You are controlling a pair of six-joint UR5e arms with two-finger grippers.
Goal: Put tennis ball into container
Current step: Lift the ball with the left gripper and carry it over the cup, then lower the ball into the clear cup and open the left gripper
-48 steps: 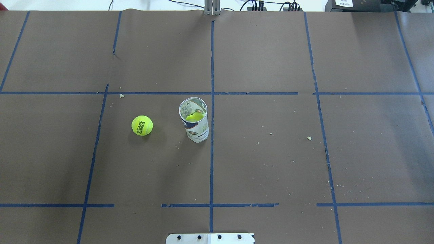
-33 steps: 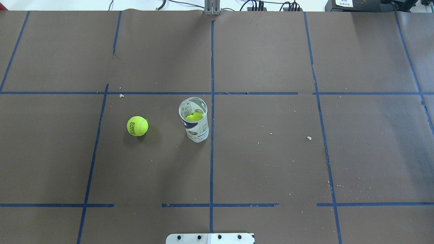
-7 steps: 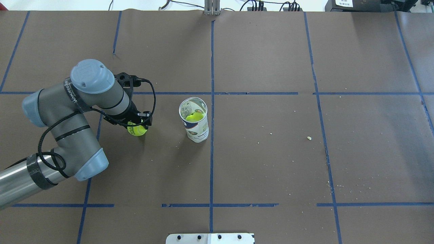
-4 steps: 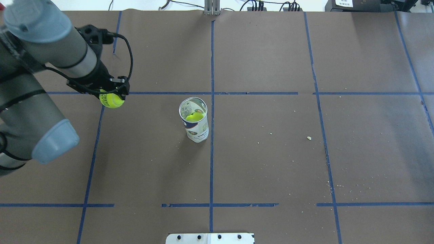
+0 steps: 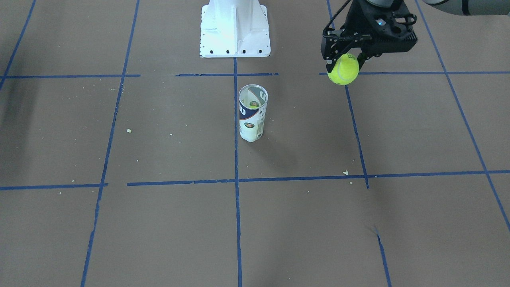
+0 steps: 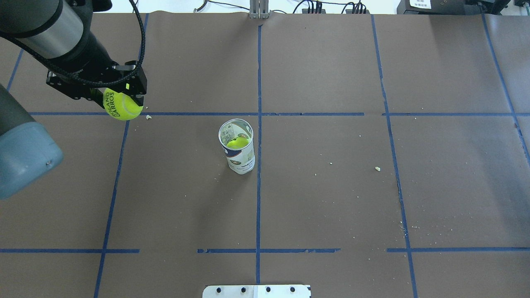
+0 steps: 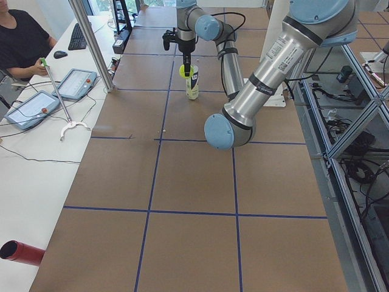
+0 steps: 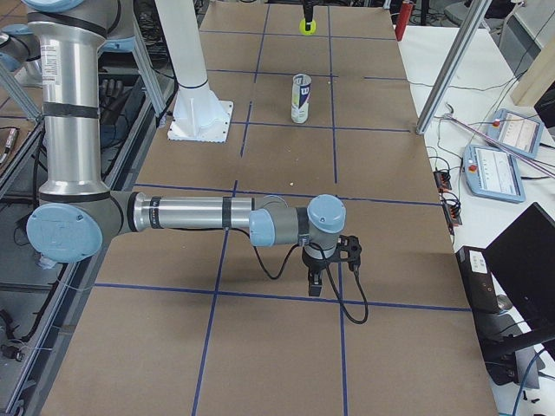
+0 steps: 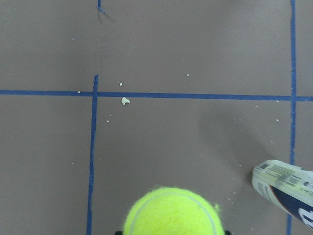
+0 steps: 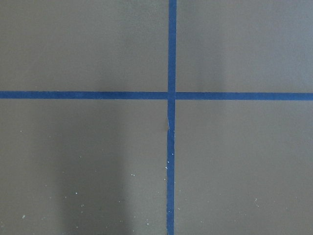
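One loaded pincer: the left gripper (image 6: pixel 120 97), upper left of the overhead view, is clamped on the tennis ball (image 6: pixel 123 105), with a black finger on either side.
Ball's place: in the air above the table (image 6: pixel 331 207), well left of the container (image 6: pixel 237 150) in the overhead view, and not over its mouth.
Ball's handling: probably light and springy, with felt that gives the pads purchase. It is best held across its widest part. Here the fingers look to sit above that, so a hard squeeze could pop it downward.
Container: upright near frame centre, mouth open. It is thin clear plastic, likely light and easy to tip. The ball looks about as wide as the mouth, so it needs a centred drop. Another yellow-green ball (image 6: pixel 237 143) lies inside.
Right gripper (image 8: pixel 316 288): low over the table at lower centre of the right-side view, and I cannot tell whether it is open or closed. Its wrist camera shows only brown paper and blue tape.
Hidden: the held ball covers the pad contacts. The left wrist view cuts the ball off at the bottom edge and the can at lower right. How much room is left inside the can is hard to judge.
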